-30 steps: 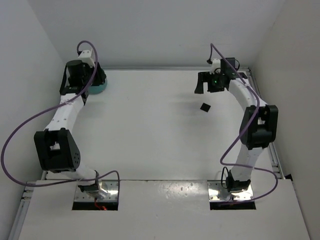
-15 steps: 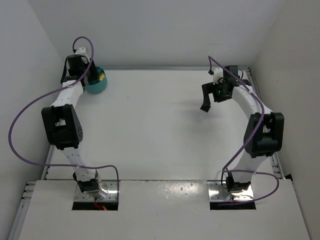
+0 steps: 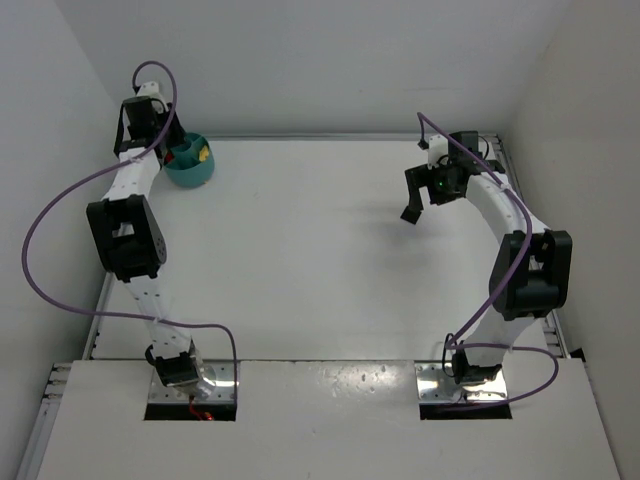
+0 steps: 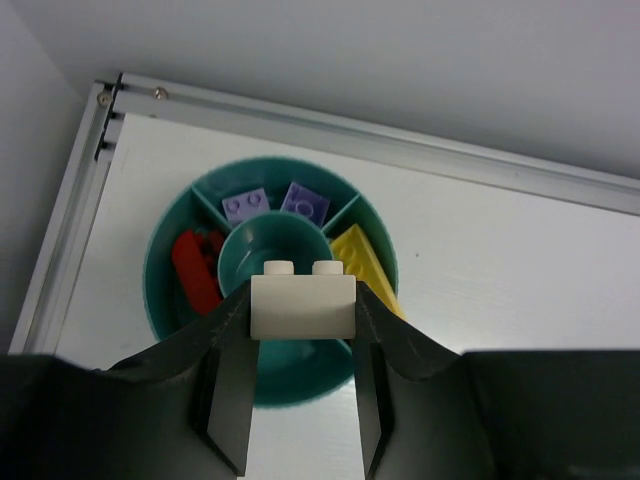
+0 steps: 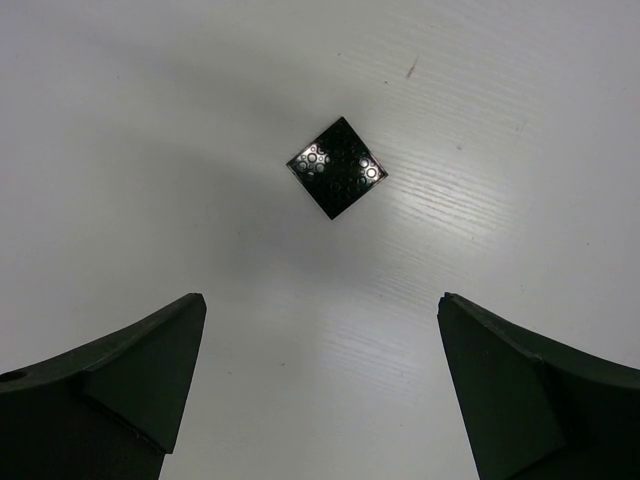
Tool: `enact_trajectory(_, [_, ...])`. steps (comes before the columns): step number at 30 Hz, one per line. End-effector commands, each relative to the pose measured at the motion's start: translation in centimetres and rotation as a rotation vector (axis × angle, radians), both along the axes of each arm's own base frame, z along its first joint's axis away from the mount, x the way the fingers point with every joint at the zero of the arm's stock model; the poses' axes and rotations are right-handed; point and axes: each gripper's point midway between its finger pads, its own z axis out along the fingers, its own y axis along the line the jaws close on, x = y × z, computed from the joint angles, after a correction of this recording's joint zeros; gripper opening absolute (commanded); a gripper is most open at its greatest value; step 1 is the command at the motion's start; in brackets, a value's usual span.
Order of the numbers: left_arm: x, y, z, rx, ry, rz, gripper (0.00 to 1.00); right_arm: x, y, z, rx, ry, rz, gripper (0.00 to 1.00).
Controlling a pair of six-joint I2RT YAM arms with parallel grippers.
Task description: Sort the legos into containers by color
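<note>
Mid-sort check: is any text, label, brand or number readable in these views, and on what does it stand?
No text can be read in any view.
Studs of the cream-white brick held in the left claw: no legible mark.
Studs of the black plate below the open right claw: only glare, too small to read.
Teal bowl and table: no lettering visible.

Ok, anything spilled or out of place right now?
Nothing stands out. In the bowl, purple bricks, red brick and yellow brick occupy separate compartments; the left gripper holds the cream brick squarely above; black plate lies flat on the table.
</note>
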Motion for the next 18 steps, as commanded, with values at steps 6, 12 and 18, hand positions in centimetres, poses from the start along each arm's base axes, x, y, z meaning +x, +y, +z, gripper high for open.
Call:
enact_trajectory(6, [3.0, 1.4, 2.5, 0.039, -0.075, 0.001, 0.10, 0.8, -0.1, 1.8, -0.013, -0.054, 0.010, 1.00])
enact_trajectory(12, [3.3, 1.5, 0.8, 0.041, -0.045, -0.003, 0.11, 0.6, -0.1, 1.6, -0.013, -0.036, 0.010, 1.00])
enact_trajectory(18, [3.1, 2.0, -0.3, 0.065, -0.020, 0.016, 0.11, 0.7, -0.5, 0.8, -0.036, -0.018, 0.005, 1.00])
